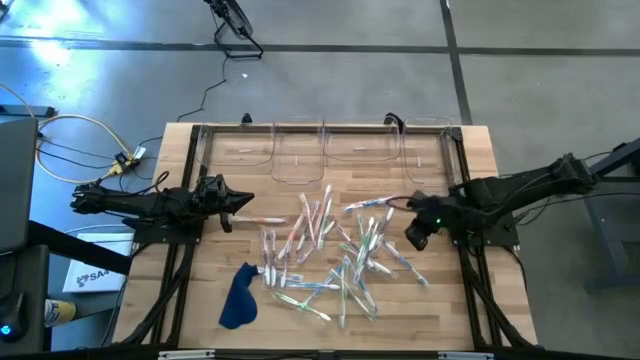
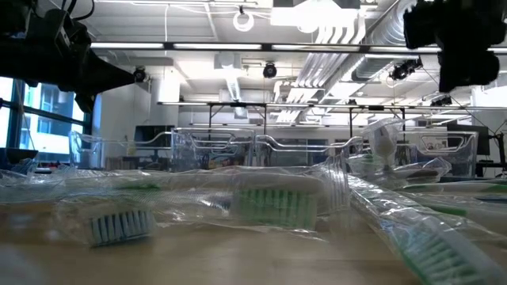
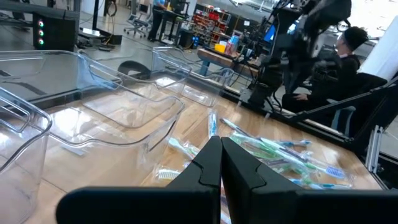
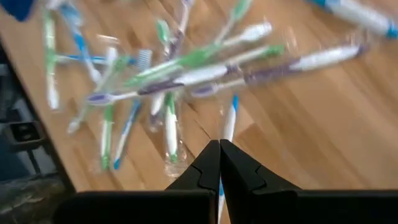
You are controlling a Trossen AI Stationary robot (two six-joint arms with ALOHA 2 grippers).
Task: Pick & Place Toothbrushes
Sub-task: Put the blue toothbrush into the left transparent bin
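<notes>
Right gripper (image 4: 219,155) shut, empty, above toothbrushes (image 4: 186,74) on surface (image 4: 323,137). Left gripper (image 3: 221,163) shut, empty. Open right before descent; pick lone blue-tipped brush (image 4: 228,121) just ahead.

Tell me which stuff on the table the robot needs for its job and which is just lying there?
For the job:
- the toothbrushes, in clear wrappers, heaped mid-table
- the clear bins along the far edge, probably where they go
- the left gripper and the right gripper, both empty, jaws shut

Just lying about:
- the dark blue cloth near the front edge
</notes>
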